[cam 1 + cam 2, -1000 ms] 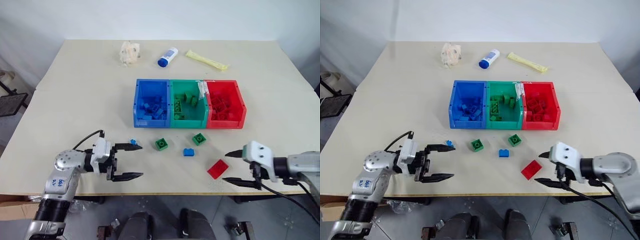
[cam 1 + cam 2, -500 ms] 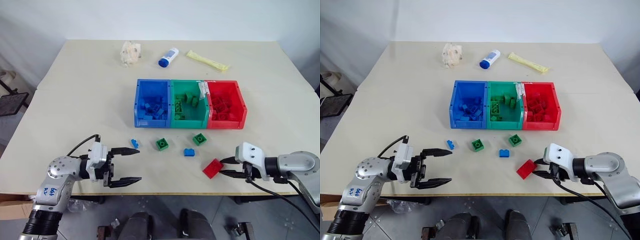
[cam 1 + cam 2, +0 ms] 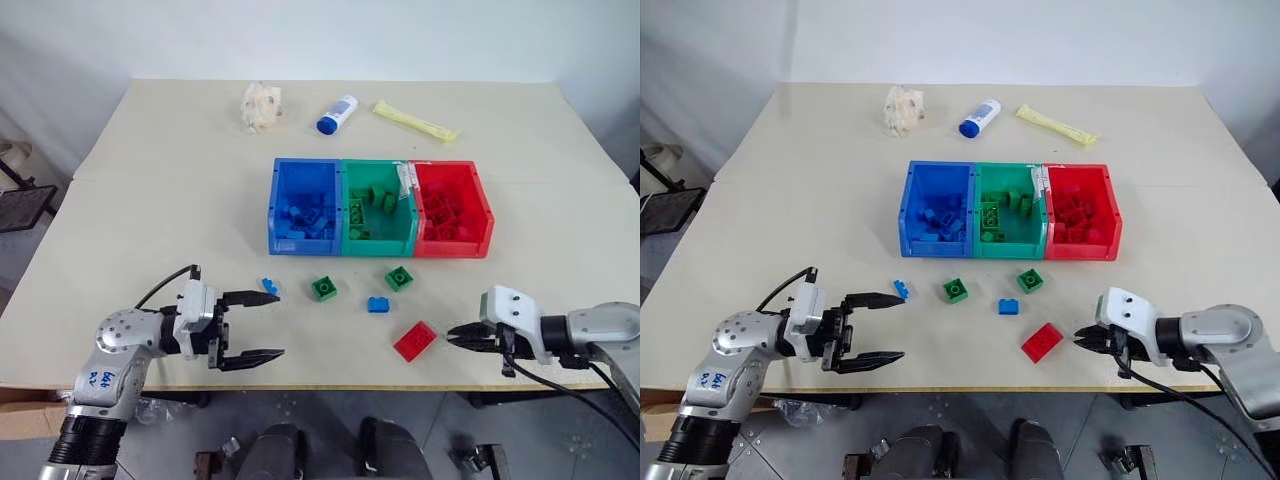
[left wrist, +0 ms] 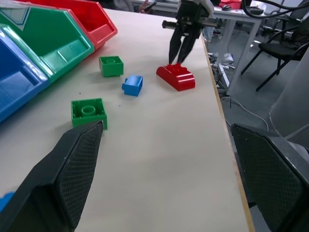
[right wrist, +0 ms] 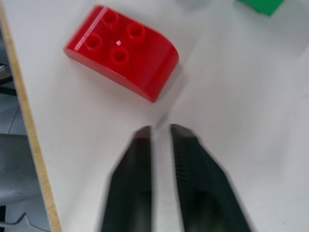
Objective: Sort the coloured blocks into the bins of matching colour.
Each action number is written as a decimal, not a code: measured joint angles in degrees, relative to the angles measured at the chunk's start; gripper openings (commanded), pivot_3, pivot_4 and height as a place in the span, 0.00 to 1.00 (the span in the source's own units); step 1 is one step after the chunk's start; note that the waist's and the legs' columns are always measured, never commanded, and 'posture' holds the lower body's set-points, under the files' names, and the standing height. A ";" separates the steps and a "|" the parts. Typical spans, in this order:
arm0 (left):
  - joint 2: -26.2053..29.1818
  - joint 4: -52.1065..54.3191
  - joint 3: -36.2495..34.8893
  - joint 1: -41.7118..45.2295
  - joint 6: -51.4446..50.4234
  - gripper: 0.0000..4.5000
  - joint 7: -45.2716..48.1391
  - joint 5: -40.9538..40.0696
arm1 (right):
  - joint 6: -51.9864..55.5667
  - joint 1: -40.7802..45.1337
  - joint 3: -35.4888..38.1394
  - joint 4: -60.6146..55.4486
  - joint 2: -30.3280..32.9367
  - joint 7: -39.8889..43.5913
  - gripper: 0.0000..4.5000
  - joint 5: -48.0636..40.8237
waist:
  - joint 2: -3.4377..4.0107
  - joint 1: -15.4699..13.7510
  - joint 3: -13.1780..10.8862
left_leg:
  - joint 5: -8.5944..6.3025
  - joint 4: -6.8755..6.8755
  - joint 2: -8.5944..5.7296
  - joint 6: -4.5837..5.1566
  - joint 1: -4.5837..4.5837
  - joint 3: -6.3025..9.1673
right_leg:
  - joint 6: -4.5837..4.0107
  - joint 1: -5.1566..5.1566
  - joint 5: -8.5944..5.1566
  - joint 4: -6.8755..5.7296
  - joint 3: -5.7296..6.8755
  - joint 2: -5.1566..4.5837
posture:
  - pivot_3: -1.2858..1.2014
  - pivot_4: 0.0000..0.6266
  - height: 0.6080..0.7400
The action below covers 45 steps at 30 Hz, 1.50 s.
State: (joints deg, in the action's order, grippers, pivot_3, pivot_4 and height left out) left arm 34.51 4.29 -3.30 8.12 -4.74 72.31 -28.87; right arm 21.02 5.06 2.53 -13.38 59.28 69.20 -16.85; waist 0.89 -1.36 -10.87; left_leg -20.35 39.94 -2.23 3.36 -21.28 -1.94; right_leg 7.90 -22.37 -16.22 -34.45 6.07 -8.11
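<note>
Red block (image 3: 415,340) flat on the bench (image 3: 150,210), studs up, just ahead of the right gripper (image 3: 459,334) and clear of its tips. Right gripper nearly closed, a thin slit between the fingers (image 5: 140,164), gripping nothing. Left gripper (image 3: 260,324) spread wide, empty, with a small blue block (image 3: 268,286) just past its upper fingertip. Farther out from both grippers: two green blocks (image 3: 323,289) and another blue block (image 3: 377,304) loose on the bench, then the row of bins (image 3: 378,245), blue, green and red, each already carrying bricks of its own colour.

Judging by look: hard moulded plastic, light, rigid, no give under the fingers, not fragile. Glossy skin, so likely slippery; curved slope on one side of the red block, poor seat for a pad and likely to squirt out. Better to pinch across the two flat, parallel side walls, low on the body, below the studs. Sits close to the bench edge (image 5: 29,125), so a glancing push could send it over. Needs a wider opening first, then a square approach over the block. Red bin (image 3: 482,215) well beyond the right gripper, forward and inward.
</note>
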 measured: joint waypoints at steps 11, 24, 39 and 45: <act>-0.42 -2.50 0.09 0.48 1.80 1.00 0.38 0.15 | -8.91 14.01 -10.35 7.69 0.11 9.98 0.99 4.65 | -0.01 0.16 0.00 | -0.01 0.00 0.02 -0.01 -0.02 -0.03 | 0.00 -0.03 0.00 0.02 0.08 0.01 | 0.52 0.24 1.00; -0.21 -1.18 -0.31 -2.10 2.12 1.00 -1.85 0.15 | -21.86 25.38 -20.30 20.17 -8.97 16.79 0.86 10.44 | -0.01 0.27 0.00 | -0.01 0.00 0.06 -0.02 -0.02 -0.01 | 0.00 -0.03 0.00 0.01 0.13 0.14 | 0.52 0.24 1.00; 0.44 0.10 -1.19 -2.42 2.33 1.00 -2.53 0.10 | -15.45 19.44 -15.57 16.21 -9.89 14.42 0.32 5.24 | 0.00 0.05 0.00 | -0.02 0.00 0.05 -0.03 -0.02 0.02 | 0.00 -0.04 0.00 0.00 0.11 0.05 | 0.52 0.24 1.00; -0.06 -4.13 -0.29 2.03 3.64 1.00 -1.04 0.44 | -2.88 16.28 -2.79 8.92 -7.53 4.85 0.32 -0.85 | 0.01 0.03 -0.01 | -0.01 0.01 0.00 -0.03 -0.02 -0.01 | 0.00 -0.04 0.00 -0.01 0.12 -0.02 | 0.52 0.24 1.00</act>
State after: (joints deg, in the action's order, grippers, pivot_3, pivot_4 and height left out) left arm 34.44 0.16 -3.59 10.15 -1.10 71.26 -28.43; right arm 18.14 21.34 -0.26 -4.46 51.75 74.05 -17.69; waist 0.89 -1.32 -10.88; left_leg -20.37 39.95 -2.23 3.33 -21.30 -1.95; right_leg 7.90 -22.41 -16.22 -34.46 6.19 -8.13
